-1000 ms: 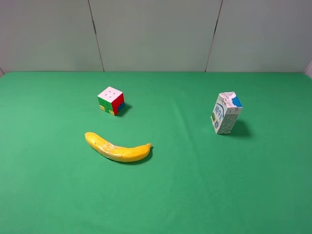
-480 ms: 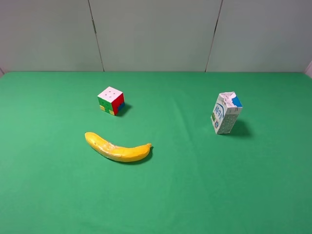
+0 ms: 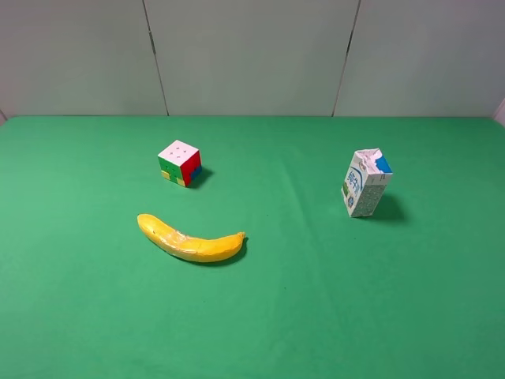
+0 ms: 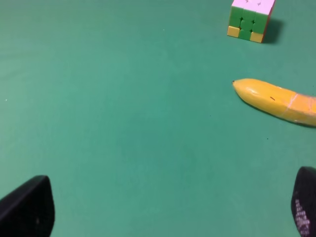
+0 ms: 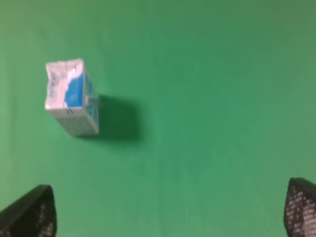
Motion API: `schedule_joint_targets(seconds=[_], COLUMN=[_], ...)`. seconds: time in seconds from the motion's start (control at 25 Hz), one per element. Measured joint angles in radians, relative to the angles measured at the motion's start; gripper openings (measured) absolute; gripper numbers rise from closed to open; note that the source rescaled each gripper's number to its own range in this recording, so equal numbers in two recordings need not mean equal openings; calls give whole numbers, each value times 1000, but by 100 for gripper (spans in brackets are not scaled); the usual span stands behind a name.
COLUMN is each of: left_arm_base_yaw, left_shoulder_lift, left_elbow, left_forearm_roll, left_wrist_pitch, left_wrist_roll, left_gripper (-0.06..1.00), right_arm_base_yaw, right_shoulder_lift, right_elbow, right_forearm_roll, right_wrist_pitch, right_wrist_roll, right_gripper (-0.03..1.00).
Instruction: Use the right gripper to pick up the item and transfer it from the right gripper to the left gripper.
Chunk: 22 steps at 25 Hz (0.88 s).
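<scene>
Green bench (image 3: 260, 324): milk carton (image 3: 365, 184) stood toward the right, well apart from banana (image 3: 192, 241) and puzzle cube (image 3: 180, 163). Right hand (image 5: 165, 211) and left hand (image 4: 163, 210) both spread wide, empty. Likely risk: light carton tipping if one finger struck first; its blue Chinese print too small to read.

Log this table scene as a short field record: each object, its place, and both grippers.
surface: green table
milk carton: standing, right side, untouched
puzzle cube: left side, behind the banana
banana: lying left of centre, apart from the cube
left gripper: jaws open, empty
right gripper: jaws open, empty, off the carton
</scene>
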Motion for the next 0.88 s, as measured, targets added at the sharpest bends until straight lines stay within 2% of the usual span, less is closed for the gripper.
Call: schedule_joint_targets(seconds=[0.24,0.4,0.6,0.88], left_arm_base_yaw=[0,0,0,0], left_shoulder_lift=[0,0,0,0], left_elbow=[0,0,0,0], left_forearm_roll=[0,0,0,0], left_wrist_pitch=[0,0,0,0], left_wrist_roll=[0,0,0,0], left_gripper=[91,91,91,91], right_arm_base_yaw=[134,211,229,229], right_shoulder_lift=[183,327,503,670], right_elbow=[-104,-200,-329,-435], right_forearm_roll=[-5,-18,-19,26], right_wrist_pitch=[21,68,147,153], right_wrist_roll=[0,58,81,81], right_gripper=[100,100,100,100])
